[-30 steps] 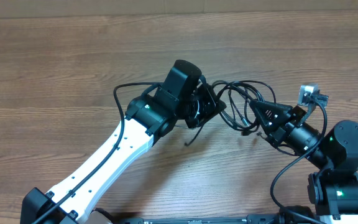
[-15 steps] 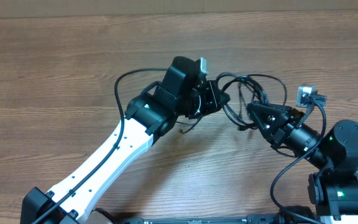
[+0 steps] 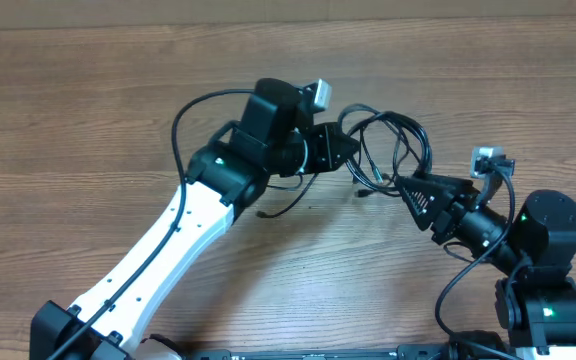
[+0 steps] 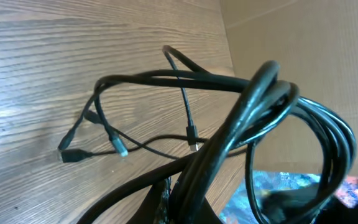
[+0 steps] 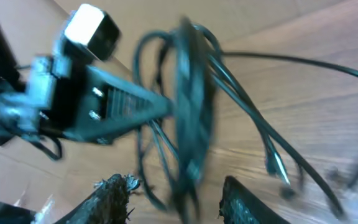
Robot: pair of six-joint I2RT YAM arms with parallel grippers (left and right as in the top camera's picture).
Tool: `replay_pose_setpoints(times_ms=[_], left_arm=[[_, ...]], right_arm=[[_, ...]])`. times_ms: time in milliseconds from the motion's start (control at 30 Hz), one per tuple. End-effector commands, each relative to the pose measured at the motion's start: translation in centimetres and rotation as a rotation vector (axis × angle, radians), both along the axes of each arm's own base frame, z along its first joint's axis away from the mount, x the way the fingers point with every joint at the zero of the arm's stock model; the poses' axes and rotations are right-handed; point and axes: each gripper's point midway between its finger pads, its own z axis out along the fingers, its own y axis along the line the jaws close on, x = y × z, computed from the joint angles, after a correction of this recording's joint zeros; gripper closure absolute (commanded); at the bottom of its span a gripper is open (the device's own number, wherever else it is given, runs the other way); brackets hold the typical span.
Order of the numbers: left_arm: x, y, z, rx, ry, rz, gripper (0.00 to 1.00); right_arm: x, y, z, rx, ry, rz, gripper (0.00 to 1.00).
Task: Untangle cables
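The left end effector (image 3: pixel 346 150) stays clenched on the cables (image 3: pixel 398 140), lifting the knot off the counter (image 3: pixel 88 120). The right end effector (image 3: pixel 408 186) has just spread its jaws and released. I'd say the loops can now loosen.

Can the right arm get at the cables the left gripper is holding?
Probably yes. The right gripper points at the cables from close by, jaws apart; its wrist view shows the loops hanging just ahead of its fingers. Nothing lies between them, though the left gripper is clamped on the bundle.
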Motion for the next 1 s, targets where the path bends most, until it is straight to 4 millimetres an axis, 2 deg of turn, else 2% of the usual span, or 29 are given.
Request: replay_pose_setpoints(times_ms=[0,133,367,533,700,967], left_arm=[[-0.3,0.6,1.4,-0.039,-0.049,-0.067,0.96],[-1.1,0.6,1.7,-0.047,-0.121,-0.181,0.96],[-2.6,1.1,0.1,0.034,-0.186,-0.296,0.96],[-3.2,1.4,-0.6,0.072,-0.207,-0.334,0.96],[-3.3,1.8,-1.3,0.1,-0.194,-0.334,0.96],[-5.7,0.7,0.3,-0.03,-0.158,-0.449,0.96]], right_arm=[[0.5,-1.7,-0.1,-0.1,-0.025,-0.088,0.48],[0.9,-2.3,-0.3,-0.154,-0.053,-0.109,0.41],[1.1,-2.3,0.4,-0.309,-0.205,-0.049,0.39],[1.4,-2.3,1.1,-0.389,-0.302,-0.024,0.33],[2.2,-3.2,1.8,-0.418,-0.332,-0.085,0.28],[2.1,-3.1,1.7,-0.55,-0.423,-0.032,0.27]])
